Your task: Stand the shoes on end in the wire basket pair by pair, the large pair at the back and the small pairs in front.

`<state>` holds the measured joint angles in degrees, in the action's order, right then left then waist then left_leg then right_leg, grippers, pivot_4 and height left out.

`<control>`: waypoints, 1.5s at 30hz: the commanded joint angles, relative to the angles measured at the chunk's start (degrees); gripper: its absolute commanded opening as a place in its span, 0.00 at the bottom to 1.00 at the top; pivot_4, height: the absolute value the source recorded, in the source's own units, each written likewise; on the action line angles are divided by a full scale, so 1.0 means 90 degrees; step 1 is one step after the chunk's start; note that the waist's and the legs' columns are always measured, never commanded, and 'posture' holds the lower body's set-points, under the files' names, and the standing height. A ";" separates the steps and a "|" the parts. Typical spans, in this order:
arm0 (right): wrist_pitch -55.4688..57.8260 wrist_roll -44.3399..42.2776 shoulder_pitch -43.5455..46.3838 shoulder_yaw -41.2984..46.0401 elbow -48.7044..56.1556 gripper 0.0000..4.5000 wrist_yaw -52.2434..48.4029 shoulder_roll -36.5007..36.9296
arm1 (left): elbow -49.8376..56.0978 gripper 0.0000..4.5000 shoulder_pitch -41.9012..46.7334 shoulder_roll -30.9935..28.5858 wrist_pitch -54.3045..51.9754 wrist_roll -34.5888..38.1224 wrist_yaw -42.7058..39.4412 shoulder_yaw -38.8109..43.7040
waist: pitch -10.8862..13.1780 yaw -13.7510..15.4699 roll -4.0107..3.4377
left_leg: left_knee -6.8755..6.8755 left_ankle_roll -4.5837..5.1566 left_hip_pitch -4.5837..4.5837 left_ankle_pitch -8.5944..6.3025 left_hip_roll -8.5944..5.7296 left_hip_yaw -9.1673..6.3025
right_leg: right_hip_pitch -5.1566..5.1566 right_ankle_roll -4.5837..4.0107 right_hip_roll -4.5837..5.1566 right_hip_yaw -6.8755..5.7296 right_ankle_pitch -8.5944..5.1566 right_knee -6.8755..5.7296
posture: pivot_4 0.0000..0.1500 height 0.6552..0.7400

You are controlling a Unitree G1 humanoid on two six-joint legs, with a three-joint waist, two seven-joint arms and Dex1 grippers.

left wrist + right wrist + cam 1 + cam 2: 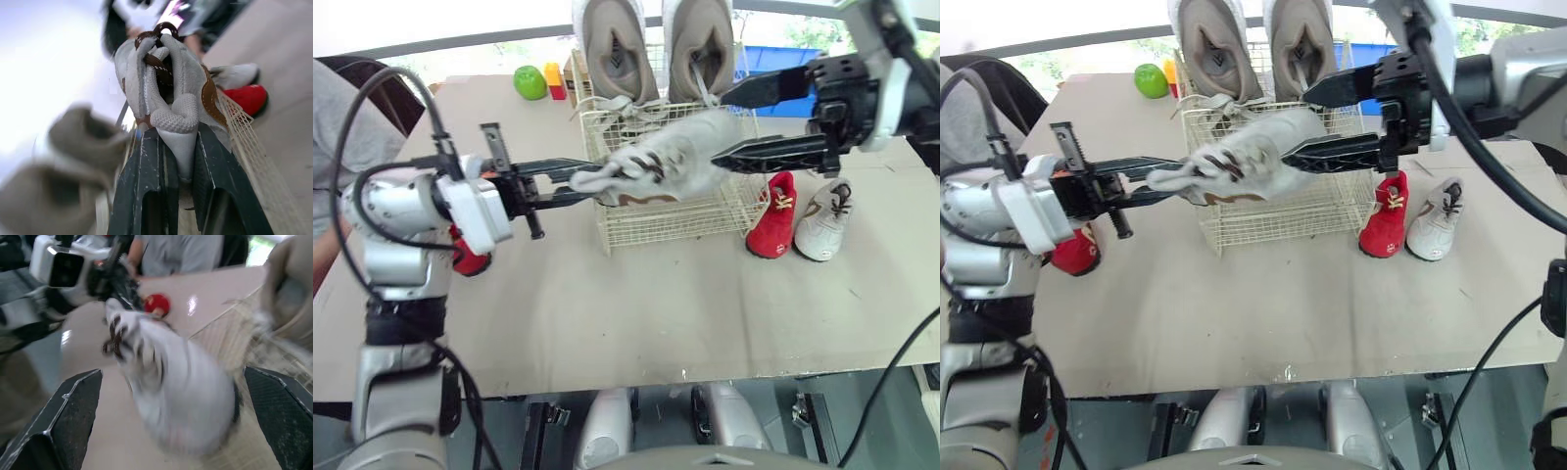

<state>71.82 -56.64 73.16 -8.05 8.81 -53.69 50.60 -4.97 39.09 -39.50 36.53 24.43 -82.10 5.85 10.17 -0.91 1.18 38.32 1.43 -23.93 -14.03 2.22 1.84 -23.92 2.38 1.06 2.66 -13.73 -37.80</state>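
Blurred white shoe (656, 166) in air over basket (677, 221) front, long side level, left to right. One end pinched tight in left tool (582, 186). Wide-open right tool (740, 122) at round end; touch hard to tell. Tops of big pair (656, 44) cut off. Behind left arm, red shoe (470, 258) half hidden. Bare worktop (656, 313) in front.

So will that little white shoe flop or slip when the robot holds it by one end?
Probably not floppy: the white shoe sticks out sideways from the left end effector without drooping. It looks light, since a pinch at one end carries it. It might swivel, as only a thin edge is pinched.
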 commanded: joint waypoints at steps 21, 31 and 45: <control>0.1025 0.0729 -0.0441 -0.0259 -0.0721 0.02 -0.1222 -0.0232 | -0.0872 0.53 0.1007 -0.0092 -0.1804 0.1688 0.0167 -0.0965 | 0.0002 0.0009 -0.0004 | 0.0103 0.0011 -0.0202 -0.0005 0.0004 -0.0032 | -0.0194 0.0013 -0.0010 -0.0027 -0.0002 -0.0110 | 1.00 1.00; 0.1513 -0.0160 -0.1599 0.3647 0.0433 0.02 0.2402 -0.2714 | 0.2439 0.84 -0.1549 -0.1056 -0.8723 0.8125 0.5954 0.0021 | 0.0004 -0.0132 -0.0005 | 0.0094 -0.0002 -0.0198 0.0002 0.0020 -0.0102 | -0.0189 0.0025 0.0002 -0.0042 -0.0009 -0.0132 | 1.00 1.00; 0.0947 -0.2093 -0.2704 0.4137 0.1994 0.01 0.5469 -0.4418 | 0.2748 0.51 -0.1343 0.1040 -0.8632 0.8822 0.8537 -0.0025 | -0.0002 -0.0004 -0.0010 | 0.0111 -0.0018 -0.0186 0.0015 -0.0013 -0.0088 | -0.0169 0.0032 -0.0010 -0.0032 0.0008 -0.0139 | 1.00 1.00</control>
<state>82.83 -71.56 48.26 28.00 24.30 -6.24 10.49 19.18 26.17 -29.82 -41.05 101.99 -5.07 3.51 10.15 -0.94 1.09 39.31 1.27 -25.61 -13.90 2.11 1.07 -25.44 2.67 0.95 2.37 -13.66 -39.05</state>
